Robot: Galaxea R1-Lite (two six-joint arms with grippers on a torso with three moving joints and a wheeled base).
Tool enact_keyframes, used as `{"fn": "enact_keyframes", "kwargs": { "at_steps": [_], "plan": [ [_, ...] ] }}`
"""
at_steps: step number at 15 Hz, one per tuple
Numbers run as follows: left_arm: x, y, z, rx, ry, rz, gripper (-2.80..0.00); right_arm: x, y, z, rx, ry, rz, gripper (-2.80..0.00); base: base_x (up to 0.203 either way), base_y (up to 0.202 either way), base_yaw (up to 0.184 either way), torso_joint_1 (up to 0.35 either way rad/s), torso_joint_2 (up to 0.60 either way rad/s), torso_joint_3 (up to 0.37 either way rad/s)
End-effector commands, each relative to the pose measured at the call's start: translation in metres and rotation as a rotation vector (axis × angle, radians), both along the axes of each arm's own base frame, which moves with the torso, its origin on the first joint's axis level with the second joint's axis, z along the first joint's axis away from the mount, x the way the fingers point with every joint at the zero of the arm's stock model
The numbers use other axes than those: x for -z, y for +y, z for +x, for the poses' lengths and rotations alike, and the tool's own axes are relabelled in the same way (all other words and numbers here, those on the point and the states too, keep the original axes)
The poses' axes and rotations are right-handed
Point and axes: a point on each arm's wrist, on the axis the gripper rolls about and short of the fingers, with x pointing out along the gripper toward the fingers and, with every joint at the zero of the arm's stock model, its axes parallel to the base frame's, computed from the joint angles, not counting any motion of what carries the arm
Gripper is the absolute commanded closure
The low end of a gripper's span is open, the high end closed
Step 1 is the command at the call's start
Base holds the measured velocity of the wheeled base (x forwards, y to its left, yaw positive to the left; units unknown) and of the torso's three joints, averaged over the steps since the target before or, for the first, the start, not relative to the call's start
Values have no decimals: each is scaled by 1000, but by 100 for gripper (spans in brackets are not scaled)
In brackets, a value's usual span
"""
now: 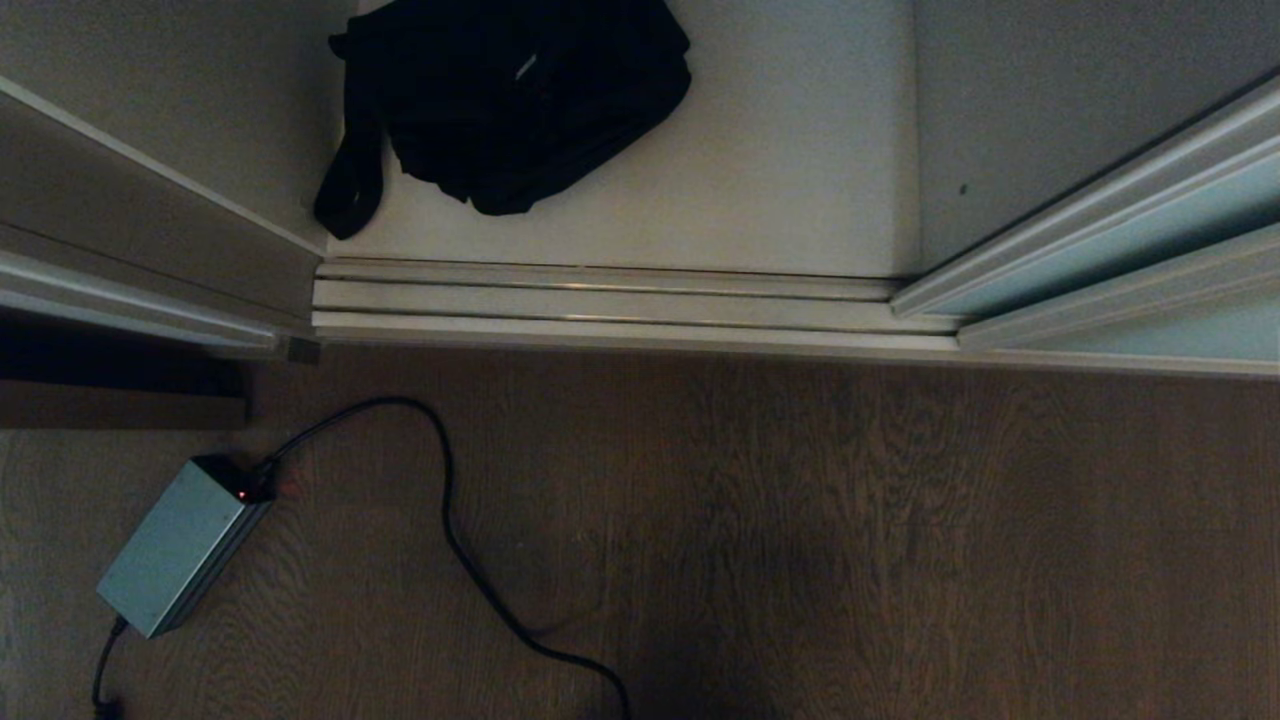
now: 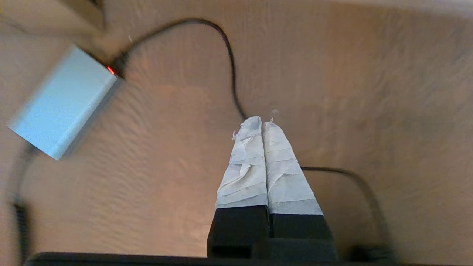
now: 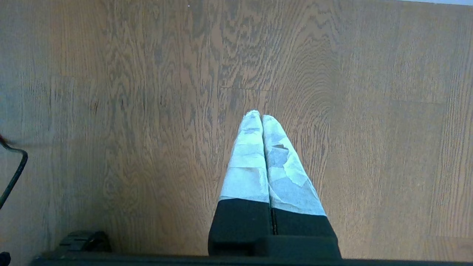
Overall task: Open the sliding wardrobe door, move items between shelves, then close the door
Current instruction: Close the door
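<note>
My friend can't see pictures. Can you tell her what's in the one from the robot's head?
A floppy black bag lies on the wardrobe's off-white bottom shelf, its doorway open and the mint-green sliding door pushed to the right. In front, a grey power brick with a black cable sits on the wooden floor.

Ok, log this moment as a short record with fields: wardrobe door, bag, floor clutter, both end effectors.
wardrobe door: sliding wardrobe door slid aside to the right, opening uncovered
bag: black bag lying on the bottom shelf, back left
floor track: ridged track bare
floor clutter: grey power brick with black cable on the wood floor, left of the opening
left end effector: shut, empty, above the floor near the cable
right end effector: shut, empty, above bare floor
</note>
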Motion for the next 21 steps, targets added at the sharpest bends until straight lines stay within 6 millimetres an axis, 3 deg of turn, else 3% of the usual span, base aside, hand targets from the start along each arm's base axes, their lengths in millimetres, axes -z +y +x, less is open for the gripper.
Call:
{"fn": "enact_keyframes", "kwargs": {
  "at_steps": [1,4,14,21],
  "plan": [
    [0,0,1,-13,13,30,0,0,0,0,-1,-4,0,0,0,0,0,0,0,0],
    [10,1,2,-39,82,159,0,0,0,0,-1,-4,0,0,0,0,0,0,0,0],
    [10,1,2,-53,72,91,0,0,0,0,-1,-4,0,0,0,0,0,0,0,0],
    [10,1,2,-52,75,125,0,0,0,0,-1,-4,0,0,0,0,0,2,2,161]
  ]
}}
